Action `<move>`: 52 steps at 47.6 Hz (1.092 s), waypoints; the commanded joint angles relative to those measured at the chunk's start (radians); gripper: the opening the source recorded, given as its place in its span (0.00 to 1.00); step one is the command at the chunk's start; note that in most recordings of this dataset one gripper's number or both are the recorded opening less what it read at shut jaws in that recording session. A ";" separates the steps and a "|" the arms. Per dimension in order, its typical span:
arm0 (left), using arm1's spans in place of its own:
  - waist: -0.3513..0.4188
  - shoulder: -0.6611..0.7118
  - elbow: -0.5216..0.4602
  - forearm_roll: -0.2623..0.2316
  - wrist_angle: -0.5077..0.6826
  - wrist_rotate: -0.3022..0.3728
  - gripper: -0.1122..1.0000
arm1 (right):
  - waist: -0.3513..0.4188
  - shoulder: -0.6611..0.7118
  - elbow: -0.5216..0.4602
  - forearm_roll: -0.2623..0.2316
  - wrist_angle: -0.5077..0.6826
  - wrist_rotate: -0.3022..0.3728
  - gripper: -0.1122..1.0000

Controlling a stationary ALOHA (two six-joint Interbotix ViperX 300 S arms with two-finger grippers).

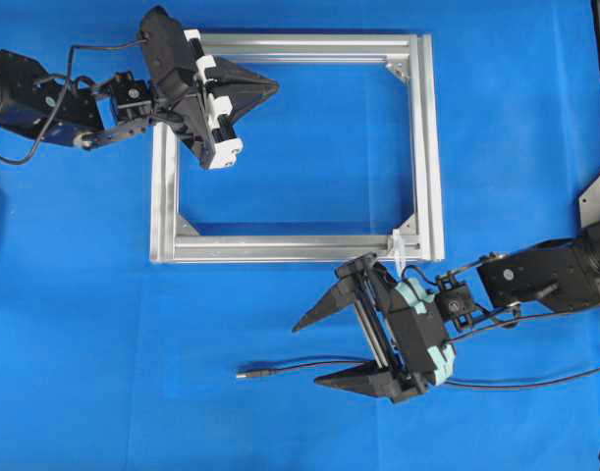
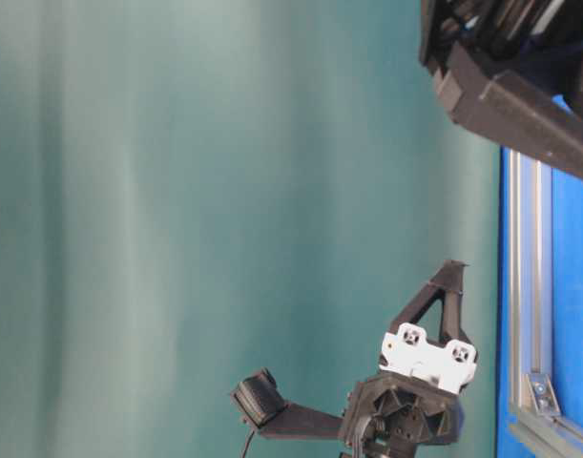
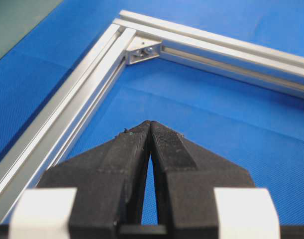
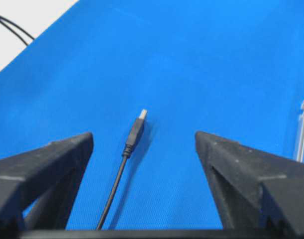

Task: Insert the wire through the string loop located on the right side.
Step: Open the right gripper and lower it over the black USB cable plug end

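Wire [image 4: 123, 164] lies flat on the blue mat [image 1: 103, 343] between the spread fingers of the right gripper [image 1: 322, 351], its plug tip [image 4: 137, 127] pointing ahead of the jaws and touching neither finger. Seen from the right wrist, the cable runs back under the gripper's body, with the two black fingers [image 4: 231, 159] standing wide apart on either side of it and holding nothing. From overhead, the wire trails away behind the gripper toward the right edge of the mat, while its tip rests just beyond the fingertips. Just behind and to one side of the right gripper, the string loop [image 1: 401, 247] hangs white at the near right corner of the silver frame [image 1: 432, 147], close to the gripper's upper finger but apart from it. Farther off, across the frame, the left gripper [image 1: 270, 88] hovers over the far left corner with its fingers pressed together, gripping nothing; its wrist view shows the closed tips [image 3: 151, 124] aimed at a corner bracket [image 3: 142, 52] inside the frame.
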 commanded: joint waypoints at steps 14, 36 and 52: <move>0.008 -0.028 -0.018 0.005 -0.005 0.003 0.10 | 0.014 0.043 -0.032 0.057 -0.009 0.005 0.92; 0.014 -0.031 -0.011 0.006 -0.003 0.003 0.10 | 0.017 0.233 -0.120 0.147 -0.017 0.005 0.92; 0.014 -0.031 -0.009 0.006 0.000 0.003 0.10 | 0.017 0.238 -0.126 0.150 -0.017 0.005 0.90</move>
